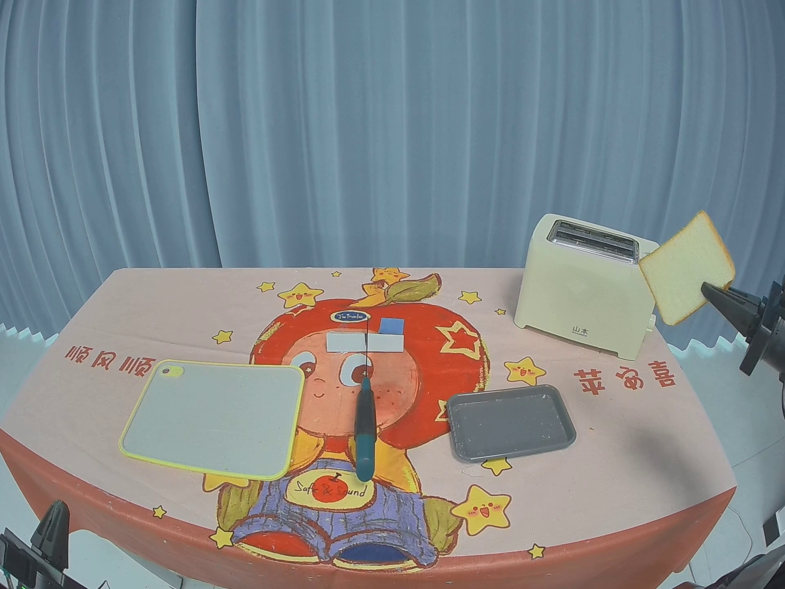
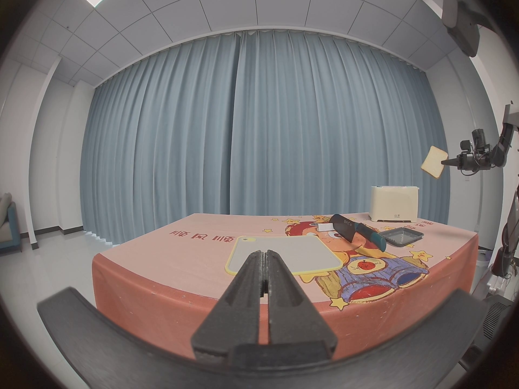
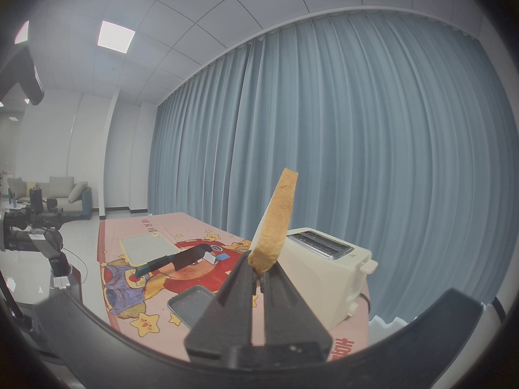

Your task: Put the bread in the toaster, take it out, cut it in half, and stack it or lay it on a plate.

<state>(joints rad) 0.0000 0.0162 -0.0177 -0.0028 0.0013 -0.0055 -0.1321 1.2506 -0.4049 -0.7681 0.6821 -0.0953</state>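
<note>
Off the worktop's right end, right tool (image 1: 707,290): closed on the lower corner of the bread (image 1: 685,267), holding the slice tilted in the air.
Bread: aloft, higher than the toaster (image 1: 582,288) and off to its right, apart from it.
Toaster: cream, upright at the far right of the worktop (image 1: 613,468), slots facing up.
Left tool (image 2: 265,255): fingers pressed together on nothing, low before the near left edge.
Plate (image 1: 511,423): grey rectangular tray, in front of the toaster.
Knife (image 1: 365,427): teal handle toward the robot, dark blade pointing away, between cutting board (image 1: 214,419) and plate.
Cutting board: pale, yellow-rimmed, flat at left.
</note>
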